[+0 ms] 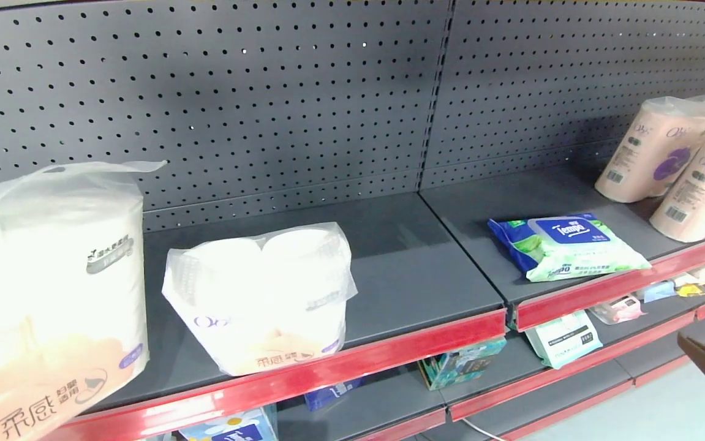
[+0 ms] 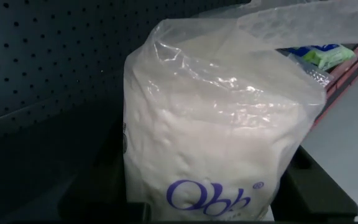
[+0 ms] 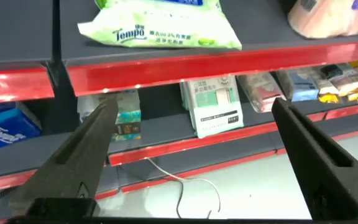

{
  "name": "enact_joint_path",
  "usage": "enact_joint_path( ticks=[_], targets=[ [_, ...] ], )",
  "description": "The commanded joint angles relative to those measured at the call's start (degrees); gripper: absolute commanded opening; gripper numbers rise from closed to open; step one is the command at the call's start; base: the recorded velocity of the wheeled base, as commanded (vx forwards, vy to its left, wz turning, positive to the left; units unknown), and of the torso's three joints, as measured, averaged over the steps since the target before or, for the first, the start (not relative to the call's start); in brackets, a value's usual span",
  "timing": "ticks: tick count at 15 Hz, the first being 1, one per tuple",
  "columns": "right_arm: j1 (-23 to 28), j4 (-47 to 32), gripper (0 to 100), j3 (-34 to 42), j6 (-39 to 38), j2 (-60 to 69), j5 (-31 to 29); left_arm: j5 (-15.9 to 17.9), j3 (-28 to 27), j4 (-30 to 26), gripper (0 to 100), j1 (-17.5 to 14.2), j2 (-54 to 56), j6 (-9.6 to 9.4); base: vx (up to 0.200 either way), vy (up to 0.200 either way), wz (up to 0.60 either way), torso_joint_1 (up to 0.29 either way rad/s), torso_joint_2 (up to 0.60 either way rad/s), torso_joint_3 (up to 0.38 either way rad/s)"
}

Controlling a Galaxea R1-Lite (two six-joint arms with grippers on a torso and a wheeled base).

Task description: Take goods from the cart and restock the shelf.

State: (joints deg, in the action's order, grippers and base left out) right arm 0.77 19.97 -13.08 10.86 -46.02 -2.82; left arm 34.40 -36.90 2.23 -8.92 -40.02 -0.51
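A dark grey metal shelf [image 1: 407, 269] with a perforated pegboard back [image 1: 266, 92] and a glossy red front strip [image 1: 389, 349] spans the scene. Pale smooth floor [image 1: 664, 410] shows at lower right.

At the far left, the left gripper [image 2: 207, 186] is clamped on a tall white toilet-roll pack in crinkled clear film [image 1: 52, 275], with a dark finger on each side. The pack stands tilted over the shelf's front edge; whether it touches the board cannot be told. Just beside it, a squat white roll pack in clear film [image 1: 260, 294] sits on the board, its bottom at the red strip.

Further right, well apart, a flat blue-and-green soft wipes packet [image 1: 566, 245] lies near the edge. At the far right, two peach cylindrical roll packs [image 1: 652, 153] lean side by side.

On the lower shelf [image 1: 377, 398] lie a teal box [image 1: 462, 361] and a white-and-green packet [image 1: 563, 337]. The right gripper [image 3: 194, 106] hangs before that lower shelf, fingers spread wide, holding nothing. A thin white cable [image 3: 185, 183] lies on the floor.
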Motion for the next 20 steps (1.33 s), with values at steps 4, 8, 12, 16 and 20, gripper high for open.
enact_joint_path(
  ticks=[4,8,12,16,20],
  targets=[
    [-0.2,0.0,100,-0.3,0.4,0.4,0.0,0.0,-0.2,0.1,0,0.0,-0.4,-0.02,0.000,0.000,0.00,0.000,0.00,0.000],
    [-0.2,0.0,100,-0.2,0.5,0.2,0.0,0.0,-0.2,0.1,0,0.0,-0.4,-0.02,0.000,0.000,0.00,0.000,0.00,0.000],
    [-0.2,0.1,100,-0.4,0.6,-0.1,0.1,-0.1,-0.2,0.1,0,-0.2,-0.2,-0.02,0.000,0.000,0.00,0.000,0.00,0.000],
    [-0.2,0.1,100,0.2,0.6,0.5,0.1,-0.3,-0.2,0.1,0,-0.3,0.0,-0.10,0.000,0.000,0.60,-0.002,0.00,0.004],
    [-0.2,0.1,100,0.2,0.7,1.3,0.0,-2.5,-0.2,0.1,0,-0.4,0.0,-0.10,0.000,0.000,0.60,0.004,0.00,0.002]
  ],
)
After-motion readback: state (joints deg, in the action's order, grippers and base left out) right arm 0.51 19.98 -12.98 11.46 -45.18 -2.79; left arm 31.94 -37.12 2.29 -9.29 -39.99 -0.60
